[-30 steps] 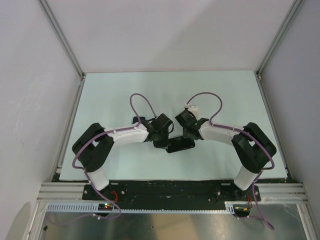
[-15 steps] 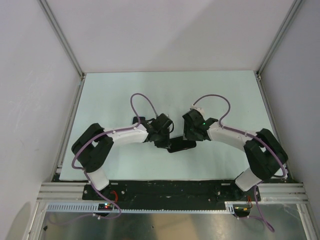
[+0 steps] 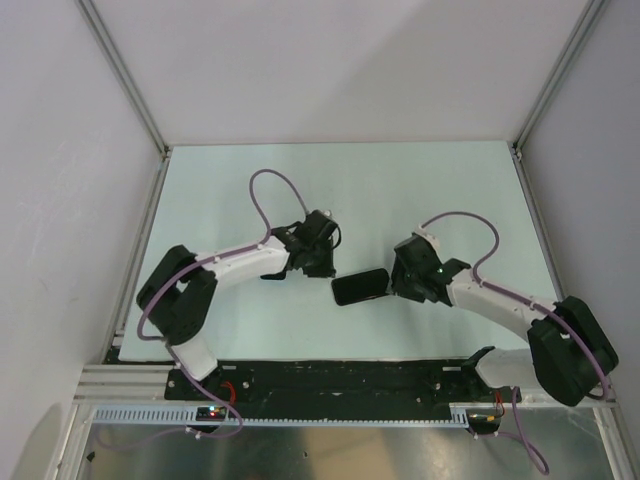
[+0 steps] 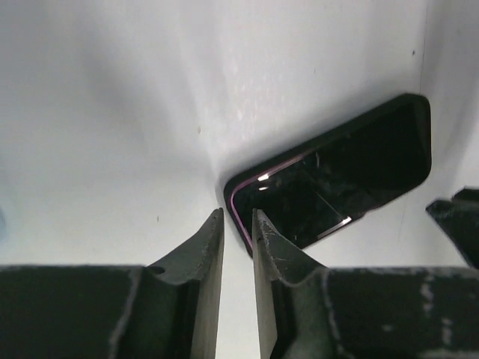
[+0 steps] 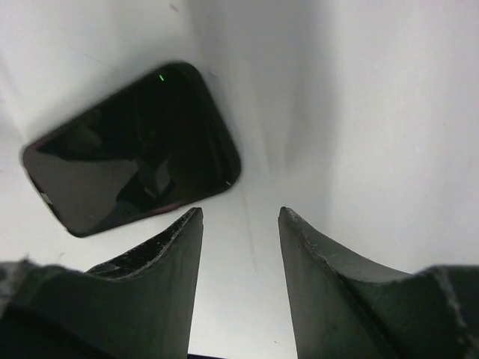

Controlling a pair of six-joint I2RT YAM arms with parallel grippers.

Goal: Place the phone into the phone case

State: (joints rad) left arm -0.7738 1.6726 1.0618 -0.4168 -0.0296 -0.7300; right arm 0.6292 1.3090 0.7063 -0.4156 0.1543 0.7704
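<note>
The phone (image 3: pixel 360 287), dark-screened with a thin purple edge (image 4: pixel 241 213), lies flat on the table inside the black phone case (image 4: pixel 404 123), whose rim shows around it. My left gripper (image 3: pixel 324 266) hovers just left of the phone's left end, its jaws (image 4: pixel 238 217) slightly open with only table between them. On the other side, my right gripper (image 3: pixel 399 284) is just off the phone's right end. In the right wrist view the phone (image 5: pixel 131 149) lies ahead and to the left of the open, empty right gripper (image 5: pixel 239 213). Neither gripper touches the phone.
The phone rests on a pale green mat (image 3: pixel 450 200) enclosed by white walls with metal corner posts (image 3: pixel 125 75). Purple cables (image 3: pixel 270 185) loop above both wrists. A black base rail (image 3: pixel 340 375) runs along the near edge.
Both grippers have opened and drawn away from the phone. The left wrist moved up and toward the far side, the right arm swung right and toward the near edge. The phone stays lying on the mat.
</note>
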